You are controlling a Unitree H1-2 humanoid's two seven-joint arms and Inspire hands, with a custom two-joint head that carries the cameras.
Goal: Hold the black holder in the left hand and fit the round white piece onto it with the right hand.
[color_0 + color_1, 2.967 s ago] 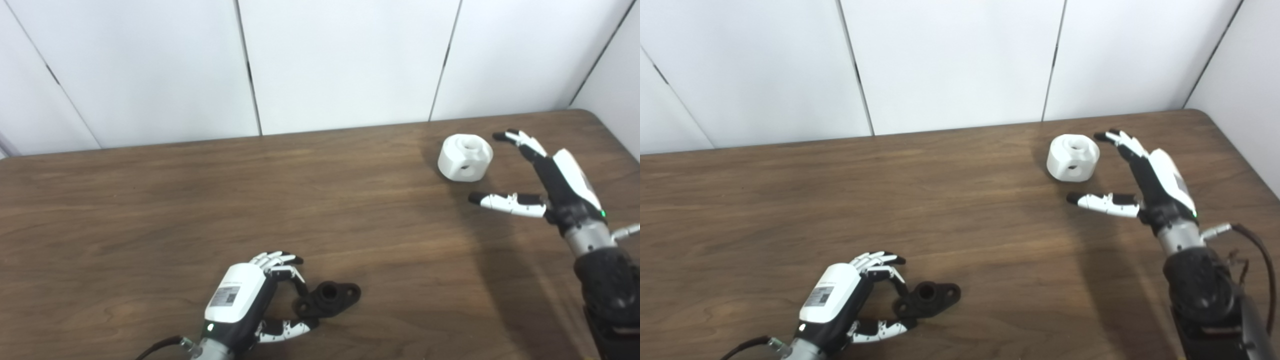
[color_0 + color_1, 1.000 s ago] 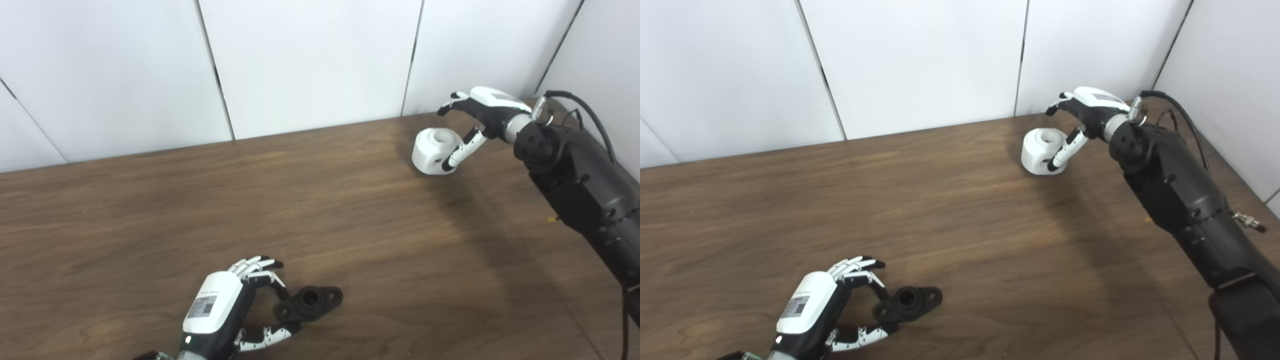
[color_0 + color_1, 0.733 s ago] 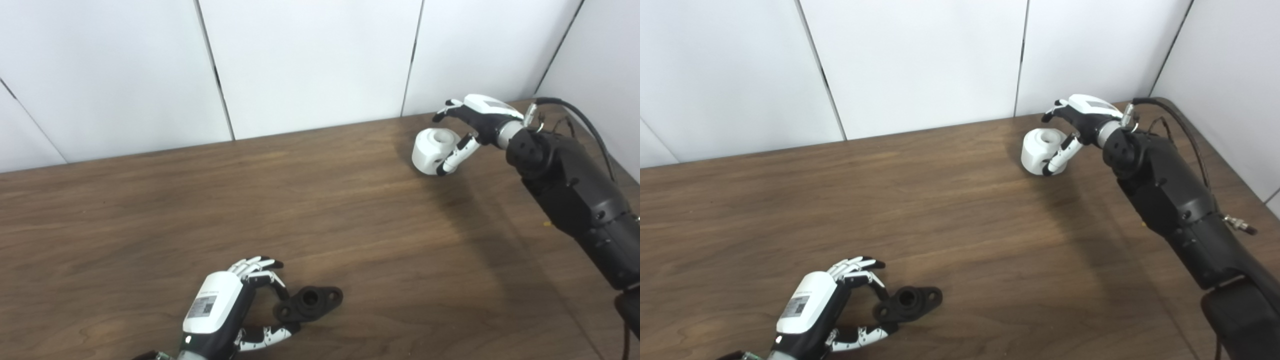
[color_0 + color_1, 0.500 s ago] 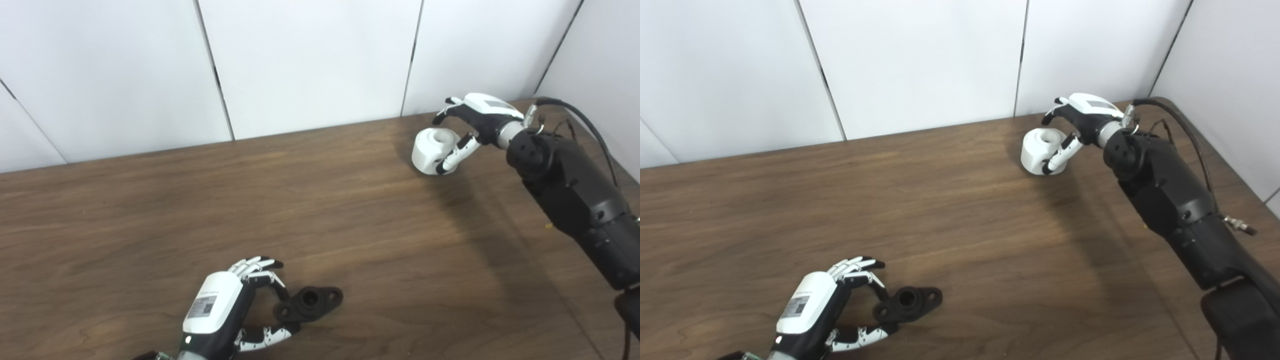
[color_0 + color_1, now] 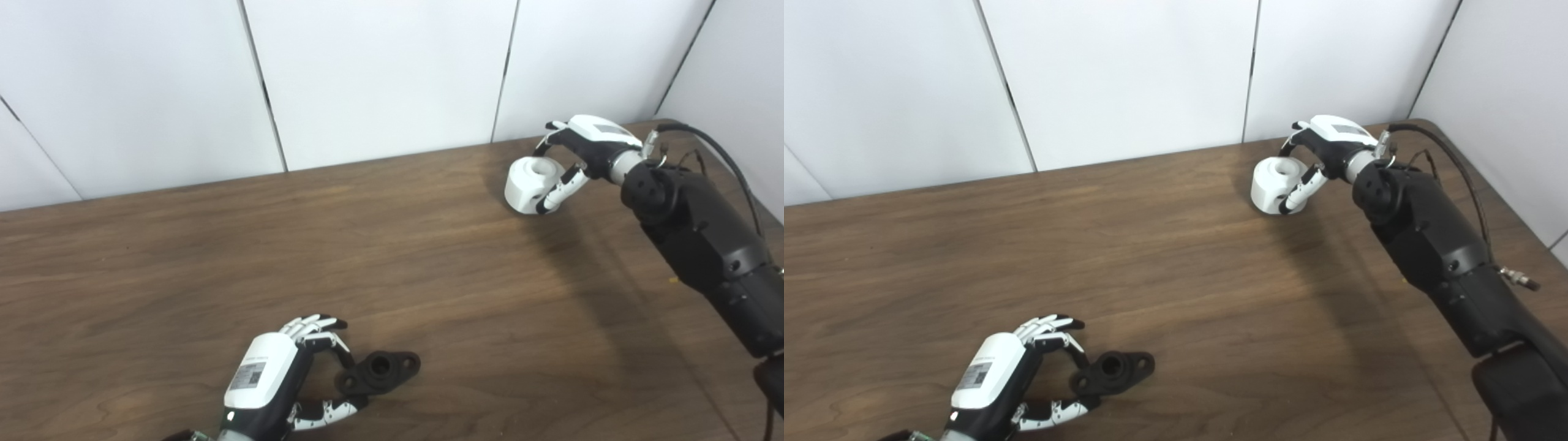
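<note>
Two parts on desk (image 5: pixel 184 245). Right robot hand (image 5: pixel 579 147) grasping round white piece (image 5: pixel 527 187) at desk's far right. Left robot hand (image 5: pixel 275 380) part shut, fingers curled around black holder (image 5: pixel 380 370) near front edge.

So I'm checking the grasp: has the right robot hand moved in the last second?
Yes. The right robot hand has dropped from the wall seam and closed around the round white piece.
</note>
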